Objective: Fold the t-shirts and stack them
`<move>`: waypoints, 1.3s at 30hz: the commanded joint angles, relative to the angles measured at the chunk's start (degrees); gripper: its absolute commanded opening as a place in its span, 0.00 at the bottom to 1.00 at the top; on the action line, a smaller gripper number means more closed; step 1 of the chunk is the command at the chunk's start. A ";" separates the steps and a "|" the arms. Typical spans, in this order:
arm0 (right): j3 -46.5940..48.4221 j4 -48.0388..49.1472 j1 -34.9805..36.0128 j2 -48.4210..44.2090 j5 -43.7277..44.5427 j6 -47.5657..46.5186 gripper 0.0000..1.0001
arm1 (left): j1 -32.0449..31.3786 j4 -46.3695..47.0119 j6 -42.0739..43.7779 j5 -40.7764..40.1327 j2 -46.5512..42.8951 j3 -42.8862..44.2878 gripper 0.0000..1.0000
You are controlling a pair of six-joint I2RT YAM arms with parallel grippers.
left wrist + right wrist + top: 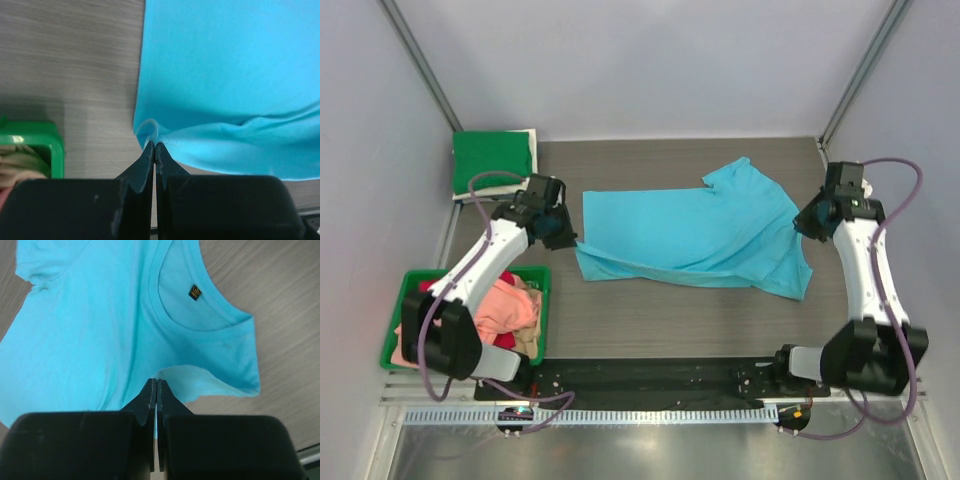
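The sky-blue t-shirt [695, 230] lies spread across the middle of the table, its near edge partly folded over. My left gripper [563, 232] is shut on the shirt's left corner; in the left wrist view [155, 145] the cloth [225, 75] bunches at the fingertips. My right gripper [804, 222] is shut on the shirt's right edge near the shoulder; in the right wrist view [157, 381] the cloth lifts at the tips, with the collar and label [195, 292] beyond. A folded green t-shirt [493, 159] lies on a cream one at the back left.
A green plastic bin [402, 300] at the near left holds salmon-pink [505, 305], red and tan shirts; its corner shows in the left wrist view [47, 142]. Grey walls close in the table on three sides.
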 commanded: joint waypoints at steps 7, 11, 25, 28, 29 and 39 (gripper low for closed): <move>24.30 3.02 0.44 32.36 3.09 -4.08 0.50 | 8.13 0.42 4.51 11.98 21.96 16.92 0.39; 14.69 6.09 0.26 22.82 5.19 -1.71 0.82 | 7.07 4.81 2.31 9.09 13.37 8.42 0.97; -31.23 21.65 -16.70 2.04 -23.11 11.39 0.62 | 4.96 20.72 -8.42 8.90 -5.92 -22.20 0.79; -31.59 21.65 -16.79 2.56 -19.87 10.60 0.61 | 4.44 22.39 -8.86 9.17 -4.68 -23.60 0.79; -31.59 22.18 -16.88 2.91 -19.15 10.43 0.61 | 4.35 23.01 -9.04 9.26 -4.42 -24.04 0.79; -28.96 29.47 -21.53 13.72 -14.58 9.19 0.53 | 2.41 27.05 -10.71 8.56 0.50 -25.10 0.76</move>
